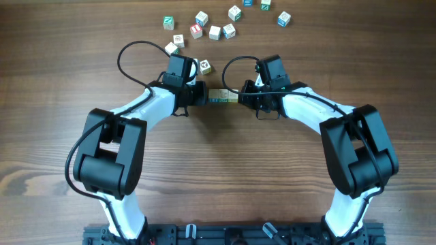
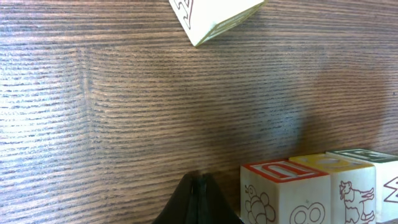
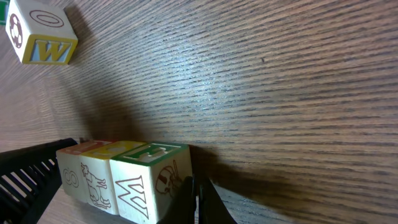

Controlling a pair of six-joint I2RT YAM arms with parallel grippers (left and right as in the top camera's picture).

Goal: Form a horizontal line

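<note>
- We see a dark brown wooden bench (image 1: 218,170) filling every view, its grain running sideways in the overhead picture.
- The left arm (image 1: 116,150) and the right arm (image 1: 354,150), both white with black joints, reach in from the near edge and bend towards each other at mid-bench.
- The horizontal line (image 1: 223,97) lies between the two arm tips at the middle of the bench: three pale cubes edge to edge in a straight row running left to right.
- From the left wrist we read its cubes as a red-topped cube (image 2: 283,193) nearest, then a yellow-topped cube (image 2: 348,186), then a green-topped cube (image 2: 379,162) at the far end.
- A dozen or so loose cubes (image 1: 215,32) are scattered along the far side of the bench, well apart from the row.
- A lone cube (image 1: 204,66) with a yellow W sits near the left arm's tip, just beyond the row; it also shows at the top of both wrist views.
- The left fingers (image 2: 186,204) are clenched together on nothing, standing just beside the red-topped cube's outer face; we cannot tell whether they touch it.
- The right fingers (image 3: 214,208) are likewise pressed together and empty, right at the outer face of the green-topped cube, the one drawn with an outlined M.
</note>
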